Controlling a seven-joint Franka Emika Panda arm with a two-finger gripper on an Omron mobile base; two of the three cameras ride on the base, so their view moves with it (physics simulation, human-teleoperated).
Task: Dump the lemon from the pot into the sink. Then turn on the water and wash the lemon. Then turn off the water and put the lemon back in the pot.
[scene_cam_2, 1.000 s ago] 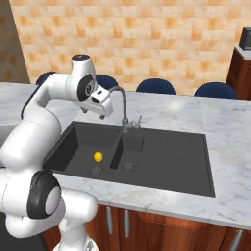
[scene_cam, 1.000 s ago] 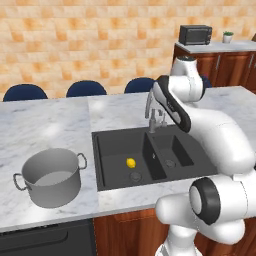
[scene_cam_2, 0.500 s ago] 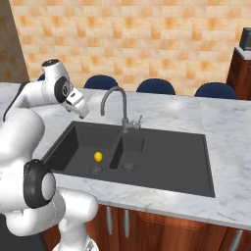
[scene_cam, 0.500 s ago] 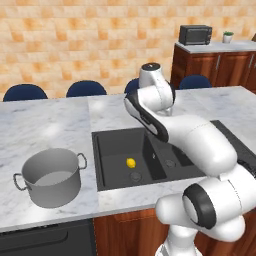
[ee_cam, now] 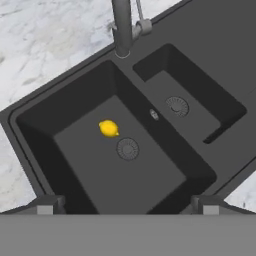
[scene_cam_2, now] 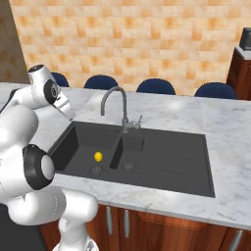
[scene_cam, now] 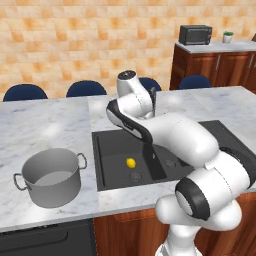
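The lemon [scene_cam: 131, 162] [scene_cam_2: 98, 156] [ee_cam: 109, 128] lies on the floor of the large basin of the sink [scene_cam: 112, 145] [scene_cam_2: 162, 166] [ee_cam: 65, 105], just beside that basin's round drain [ee_cam: 127, 148] and apart from the walls. Its position matches the 2 earlier moments; it has not shifted.

The pot [scene_cam: 51, 176] stands upright on the marble counter [scene_cam: 45, 125] [scene_cam_2: 225, 122], left of the sink and close beside it. Its pale inside shows no fruit. It has not moved since 1.0 s ago.

The faucet [scene_cam_2: 117, 105] [ee_cam: 121, 25] rises behind the divider between the 2 basins, with its small lever [scene_cam_2: 138, 119] at the side. No water is seen at the spout or in either basin.

The arm has changed most. At 1.0 s ago its upper links stood over the faucet; 0.5 s ago they had swung leftward; they are now further left again, above the sink's left edge in the right base view.

The gripper [ee_cam: 128, 209] looks down on the large basin from high above, well clear of the lemon. Its 2 fingertips [ee_cam: 46, 206] stand wide apart at the bottom of the hand view with nothing between them: the jaws are parted and empty.

The smaller basin holds its own drain [ee_cam: 176, 106] [scene_cam_2: 128, 166].
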